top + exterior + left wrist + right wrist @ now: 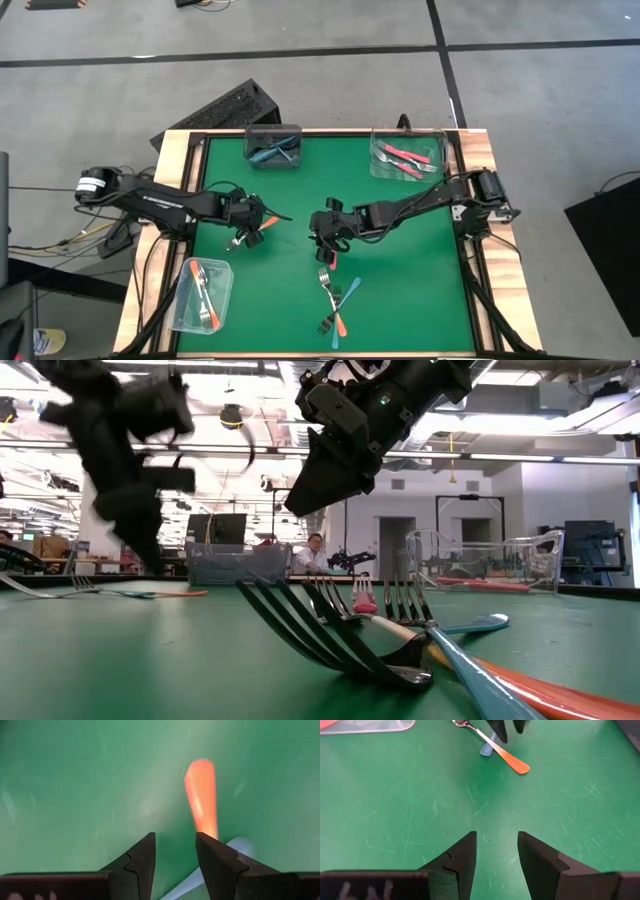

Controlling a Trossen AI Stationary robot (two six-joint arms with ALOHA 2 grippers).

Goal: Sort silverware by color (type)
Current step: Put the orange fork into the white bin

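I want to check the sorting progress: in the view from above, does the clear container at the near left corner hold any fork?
Yes, the clear container at that corner holds orange-handled forks lying inside it.

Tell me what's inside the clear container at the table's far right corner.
The clear container holds pink-handled forks, at least two, lying across each other. An exact count, or anything beneath them, can't be made out.

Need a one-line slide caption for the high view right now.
Both open grippers, left and right, hover mid-table; forks sorted into three containers, more forks loose at the near edge.
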